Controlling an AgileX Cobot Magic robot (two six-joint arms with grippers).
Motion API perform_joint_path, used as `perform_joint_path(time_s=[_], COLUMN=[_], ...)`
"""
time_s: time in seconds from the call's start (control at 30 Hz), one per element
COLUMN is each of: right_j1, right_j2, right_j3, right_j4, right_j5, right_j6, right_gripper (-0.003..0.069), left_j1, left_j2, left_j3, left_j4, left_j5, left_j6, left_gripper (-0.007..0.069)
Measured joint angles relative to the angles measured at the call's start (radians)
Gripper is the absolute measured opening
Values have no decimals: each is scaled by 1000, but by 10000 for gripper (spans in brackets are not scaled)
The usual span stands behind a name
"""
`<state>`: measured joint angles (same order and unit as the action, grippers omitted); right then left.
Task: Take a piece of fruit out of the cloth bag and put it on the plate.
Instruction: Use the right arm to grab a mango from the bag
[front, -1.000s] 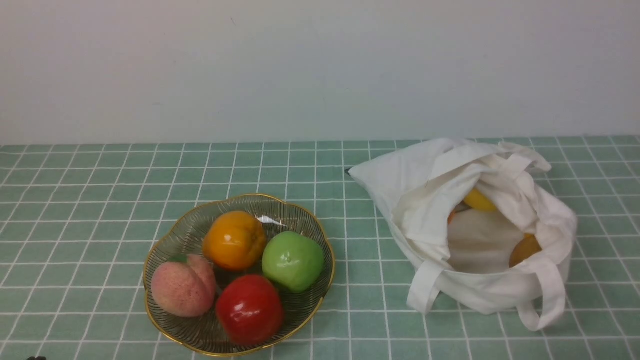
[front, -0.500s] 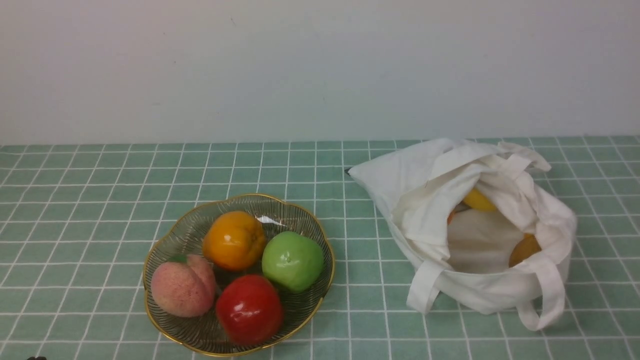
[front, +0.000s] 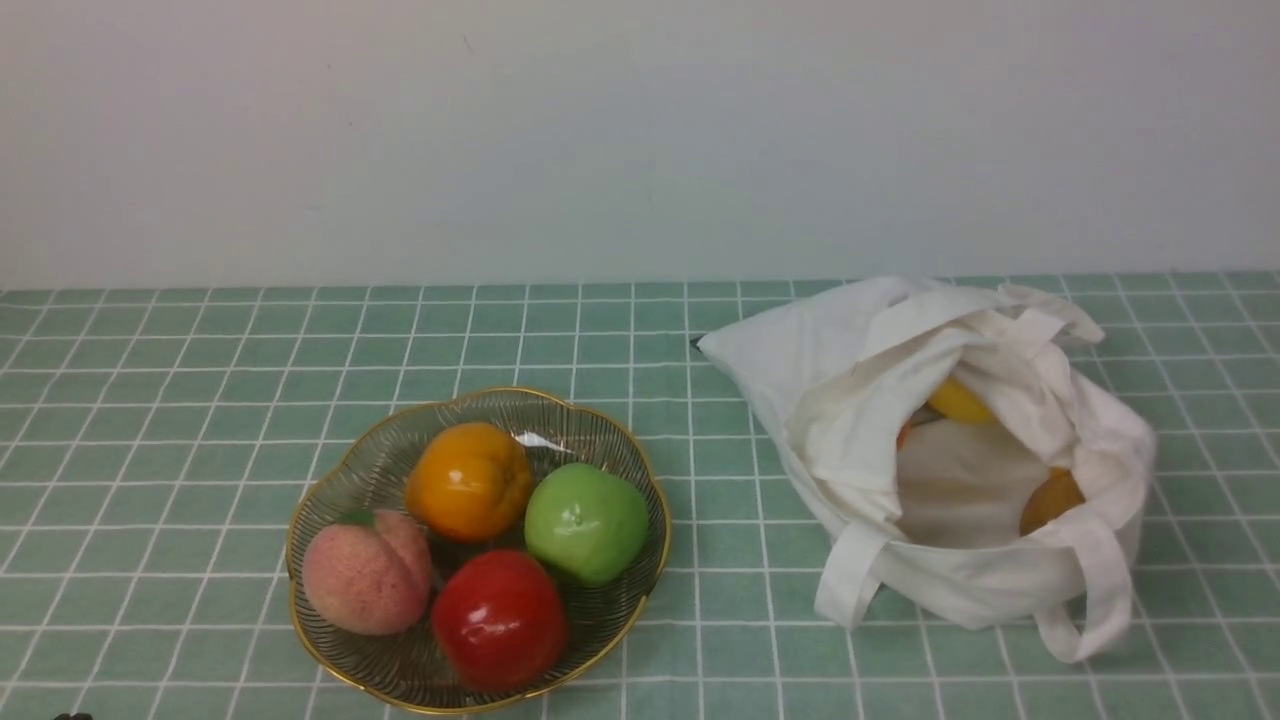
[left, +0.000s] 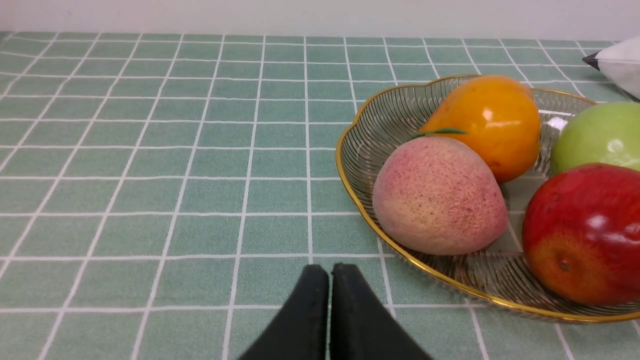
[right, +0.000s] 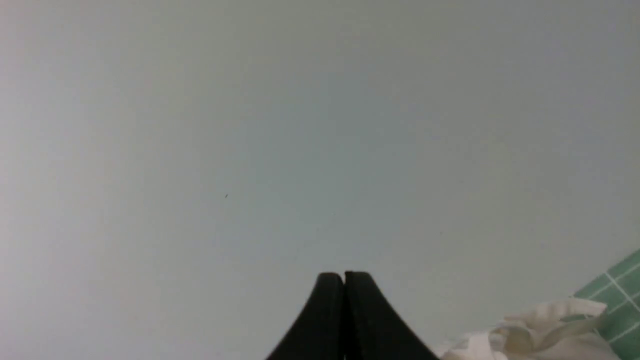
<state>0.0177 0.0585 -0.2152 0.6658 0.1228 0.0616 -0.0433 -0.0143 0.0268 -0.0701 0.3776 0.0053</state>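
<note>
Floppy bag (front: 840, 370) w/ yellow fruit (front: 958, 400), prob. oval; ribbed glass plate (front: 585, 430).

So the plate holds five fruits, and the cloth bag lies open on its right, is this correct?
Not quite: the front view shows four fruits on the plate, not five: pink, orange, green, red. The cloth bag does lie open on its right.

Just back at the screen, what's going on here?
Nothing is being handled. Both hands are shut and empty: the left hand is low beside the plate, the right hand is raised toward the wall near the cloth bag. The plate holds a peach, an orange fruit, a green apple and a red apple. The yellow piece of fruit lies inside the open bag, not yet taken out.
</note>
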Motion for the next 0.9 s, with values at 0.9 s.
perform_joint_path(time_s=[0.9], right_j1=[126], right_j2=[1580], right_j3=[-803], right_j4=[-90], right_j5=[539], right_j6=[-455], right_gripper=[-10], left_j1=[0], left_j2=[0], left_j3=[0], left_j4=[0], left_j5=[0], left_j6=[0], left_gripper=[-8])
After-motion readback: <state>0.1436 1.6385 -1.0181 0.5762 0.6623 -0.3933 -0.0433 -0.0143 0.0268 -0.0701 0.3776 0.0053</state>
